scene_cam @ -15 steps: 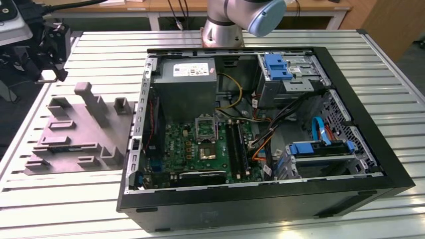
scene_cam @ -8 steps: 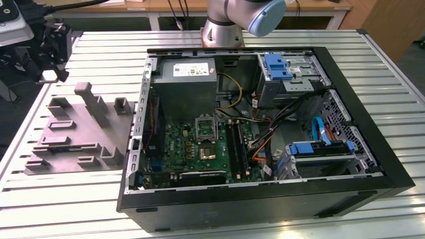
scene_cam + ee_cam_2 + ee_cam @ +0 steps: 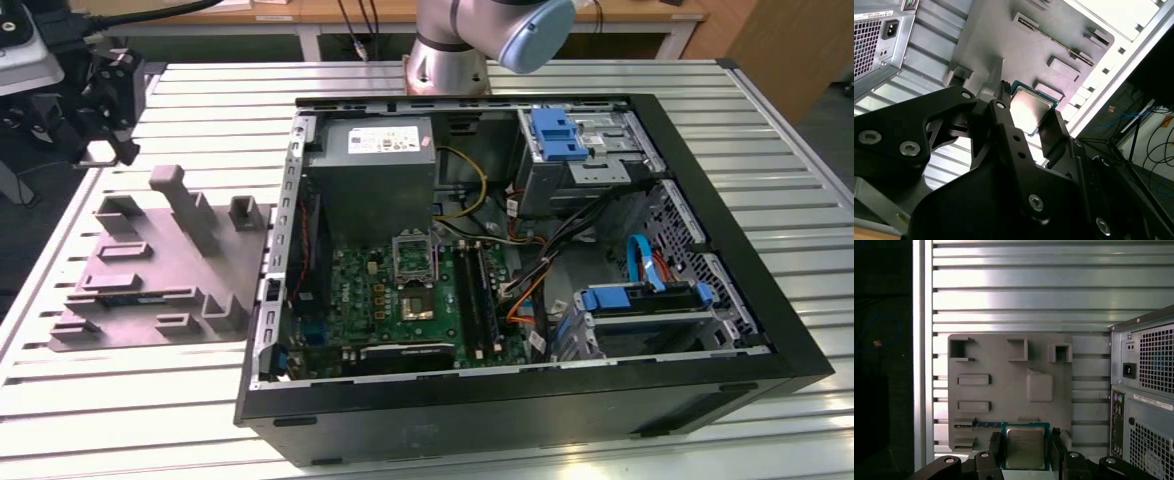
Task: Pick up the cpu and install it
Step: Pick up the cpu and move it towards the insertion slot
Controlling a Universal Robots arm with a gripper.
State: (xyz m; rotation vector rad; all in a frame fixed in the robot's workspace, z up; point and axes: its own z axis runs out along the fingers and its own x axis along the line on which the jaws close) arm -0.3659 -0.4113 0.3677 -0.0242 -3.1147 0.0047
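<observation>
Here we are: the gripper point(image 3: 1025, 447) has its jaws drawn in narrow and clamped on the cpu point(image 3: 1025, 446). One black finger point(image 3: 995, 447) presses one edge of the chip and its partner presses the opposite edge. The dull silver top faces the camera in both wrist views, and the thin green rim runs free along the two ungripped sides. In the second wrist view the cpu point(image 3: 1029, 107) sits right at the fingertips and is tilted.

It is held up off the grey fixture point(image 3: 1009, 385), clear of the upright posts point(image 3: 180, 195). In the exterior view the gripper point(image 3: 96, 120) hangs at about eleven o'clock from the fixture point(image 3: 160, 270), near the corner of the slatted table point(image 3: 134, 420). The table's edge rail point(image 3: 921, 365) runs just beside the fixture, with dark floor beyond it.

The open computer case point(image 3: 534, 400) stands at three o'clock from the fixture, its wall just beside it. Inside lies the green motherboard point(image 3: 387, 300) with its metal socket frame point(image 3: 412, 252). The power supply point(image 3: 380, 165) crowds the frame at twelve o'clock, and loose cables point(image 3: 534, 270) hang at three. The space above the board is open.
</observation>
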